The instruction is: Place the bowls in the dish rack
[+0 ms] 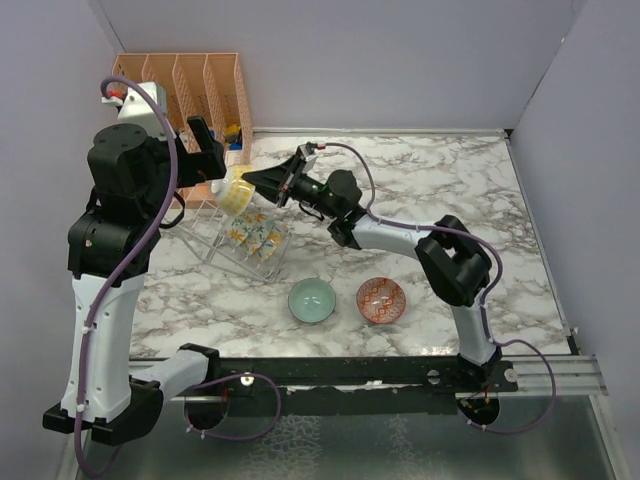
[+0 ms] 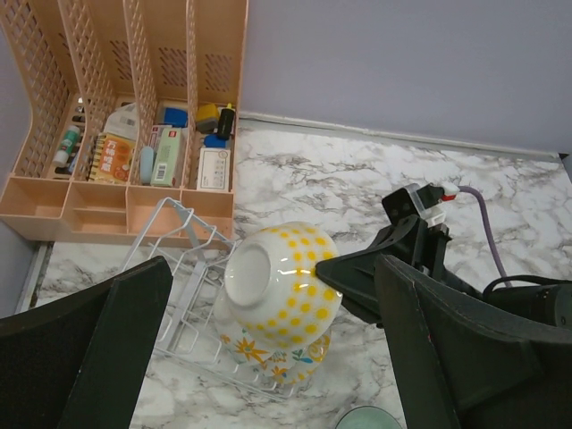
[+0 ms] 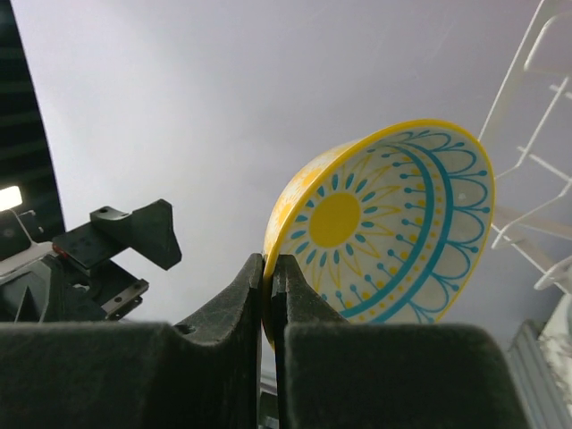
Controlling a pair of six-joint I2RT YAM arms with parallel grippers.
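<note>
The right pincer point(image 1: 252, 186) is clamped on the rim of the yellow-centred bowl point(image 3: 384, 223), one finger inside the rim and one outside. It holds the bowl tilted on edge in the air over the dish rack point(image 1: 203, 216), which sits near the far left corner of the tabletop point(image 1: 450, 190). The bowl's dotted yellow underside faces the left wrist camera, and its teal-patterned inside faces the right one. In the rack just beneath it, cream flowered bowls point(image 1: 255, 235) stand on edge among the prongs; how many is hard to tell. The left pincer point(image 1: 207, 150) hangs above the rack's far end with its jaws wide apart, gripping nothing. The plain teal bowl point(image 1: 312, 300) and the red-patterned bowl point(image 1: 381, 299) sit upright, side by side but apart, toward the middle of the near edge. The orange organizer point(image 2: 125, 107) stands in the far left corner behind the rack.
</note>
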